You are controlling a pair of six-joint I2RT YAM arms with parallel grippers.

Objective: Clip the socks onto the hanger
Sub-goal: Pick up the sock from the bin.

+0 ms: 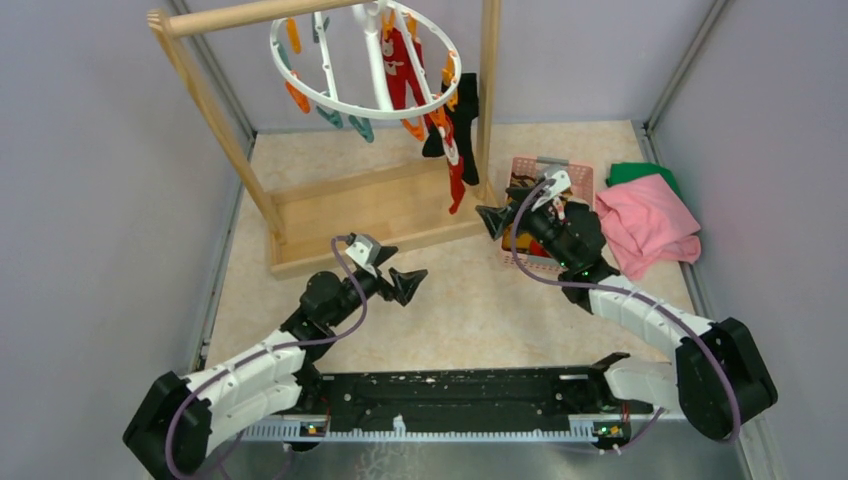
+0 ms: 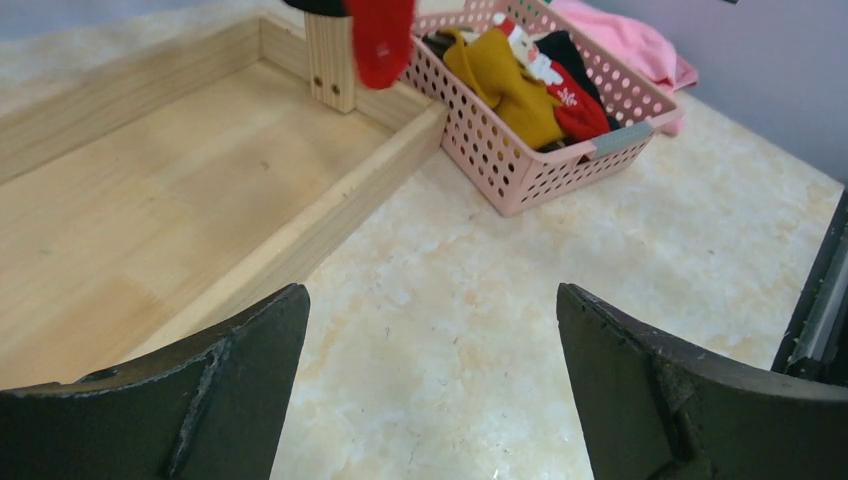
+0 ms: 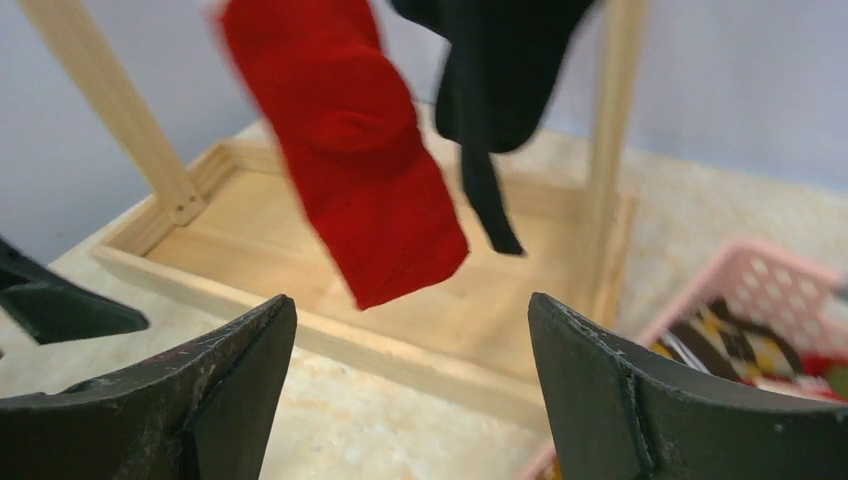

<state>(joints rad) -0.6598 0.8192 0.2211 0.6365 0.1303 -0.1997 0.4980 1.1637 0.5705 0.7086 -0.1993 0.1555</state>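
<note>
The round white hanger (image 1: pixel 330 100) with orange and teal clips hangs from the wooden rack's top bar. A red patterned sock (image 1: pixel 400 60), a second red sock (image 1: pixel 457 185) and a black sock (image 1: pixel 464 120) hang clipped to it; the red one (image 3: pixel 345 140) and the black one (image 3: pixel 490 70) hang in front of the right wrist camera. A pink basket (image 2: pixel 520 170) holds a yellow sock (image 2: pixel 505 85), a red-white sock (image 2: pixel 565 95) and a black one. My left gripper (image 1: pixel 418 281) is open and empty above the table. My right gripper (image 1: pixel 487 218) is open and empty, beside the basket, pointing at the hanging socks.
The wooden frame rack (image 1: pixel 360 215) has a tray base at the back left and an upright post (image 1: pixel 488 90) next to the hanging socks. Pink cloth (image 1: pixel 645 225) and green cloth (image 1: pixel 640 172) lie right of the basket. Grey walls enclose the table on three sides.
</note>
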